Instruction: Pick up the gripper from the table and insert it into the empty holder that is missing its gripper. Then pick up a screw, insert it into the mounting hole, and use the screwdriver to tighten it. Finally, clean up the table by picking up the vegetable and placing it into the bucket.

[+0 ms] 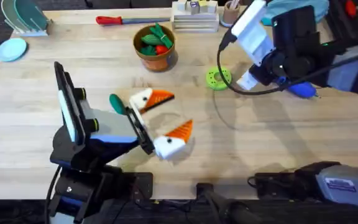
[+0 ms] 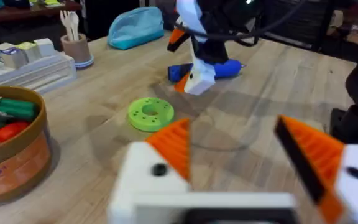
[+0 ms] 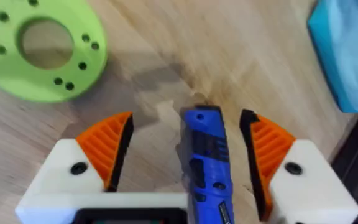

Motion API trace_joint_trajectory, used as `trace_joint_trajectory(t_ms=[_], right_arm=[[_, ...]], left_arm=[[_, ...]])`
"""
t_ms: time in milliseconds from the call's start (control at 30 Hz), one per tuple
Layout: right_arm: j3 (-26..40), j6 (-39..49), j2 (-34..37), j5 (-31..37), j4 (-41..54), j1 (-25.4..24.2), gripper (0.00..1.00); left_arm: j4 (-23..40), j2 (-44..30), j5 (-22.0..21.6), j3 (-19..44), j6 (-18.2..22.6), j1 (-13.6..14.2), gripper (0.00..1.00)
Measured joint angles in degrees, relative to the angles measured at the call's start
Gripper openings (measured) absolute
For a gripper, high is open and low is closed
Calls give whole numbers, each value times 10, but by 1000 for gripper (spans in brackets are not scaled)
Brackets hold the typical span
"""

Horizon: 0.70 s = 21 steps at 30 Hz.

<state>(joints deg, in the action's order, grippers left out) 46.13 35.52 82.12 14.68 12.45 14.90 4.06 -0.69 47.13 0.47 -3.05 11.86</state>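
The blue screwdriver (image 3: pixel 207 158) lies on the table between the fingers of my right gripper (image 3: pixel 185 146), which is open with a gap on each side of the tool. From above, the screwdriver (image 1: pixel 301 91) pokes out to the right of the right gripper (image 1: pixel 251 79). My left gripper (image 1: pixel 174 113) is open over the table's middle with nothing between its orange pads (image 2: pixel 174 146). The dark green vegetable (image 1: pixel 115 101) rests just behind it. The bucket (image 1: pixel 155 48) with toy vegetables stands at the back centre. The loose gripper, the holder and the screw are out of view.
A lime-green disc (image 1: pixel 218 78) lies left of the right gripper. A red-handled tool (image 1: pixel 113 20), a white rack (image 1: pixel 194 18), a beige cup (image 2: pixel 76 48) and a blue pouch (image 2: pixel 135 26) line the far edge. Plates (image 1: pixel 11 48) sit far left.
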Motion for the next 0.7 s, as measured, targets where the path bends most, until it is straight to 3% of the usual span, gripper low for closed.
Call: trace_joint_trajectory(t_ms=[33,67,433,533,700], right_arm=[[1,-9,-9,-1,0,6,982],[2,-15,-17,-2,0,12,982],[6,-43,-61,-6,0,81,983],[6,-43,-61,-6,0,90,984],[6,-43,-61,-7,0,98,985]], left_arm=[[0,0,0,0,-2,0,953],[0,0,0,0,-2,0,982],[-4,0,-16,0,0,0,992],[11,0,-46,9,-23,0,992],[124,-14,-135,99,-58,0,992]])
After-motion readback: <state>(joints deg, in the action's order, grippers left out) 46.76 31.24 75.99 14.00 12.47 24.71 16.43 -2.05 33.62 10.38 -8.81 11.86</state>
